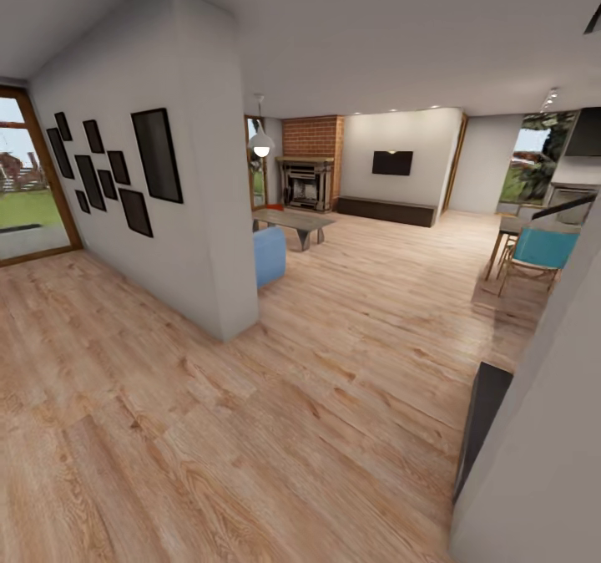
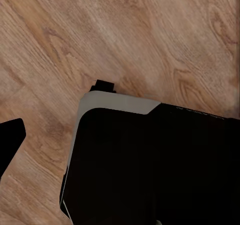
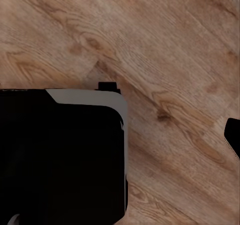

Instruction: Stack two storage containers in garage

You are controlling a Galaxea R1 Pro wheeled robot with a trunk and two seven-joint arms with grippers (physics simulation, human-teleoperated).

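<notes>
Containers are nowhere we can see; we are on the plank floor (image 1: pixel 292 429) facing the fireplace (image 1: pixel 310 166). We risk clipping the wall corner (image 1: pixel 238 321) nearer us than that fireplace. Whether either pincer is spread, we cannot tell.

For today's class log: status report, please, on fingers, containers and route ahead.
Fingers: state unreadable, wrist views look down at light wood plank floor. Containers: none sighted. Ahead: red brick fireplace; white partition wall left of path.
</notes>
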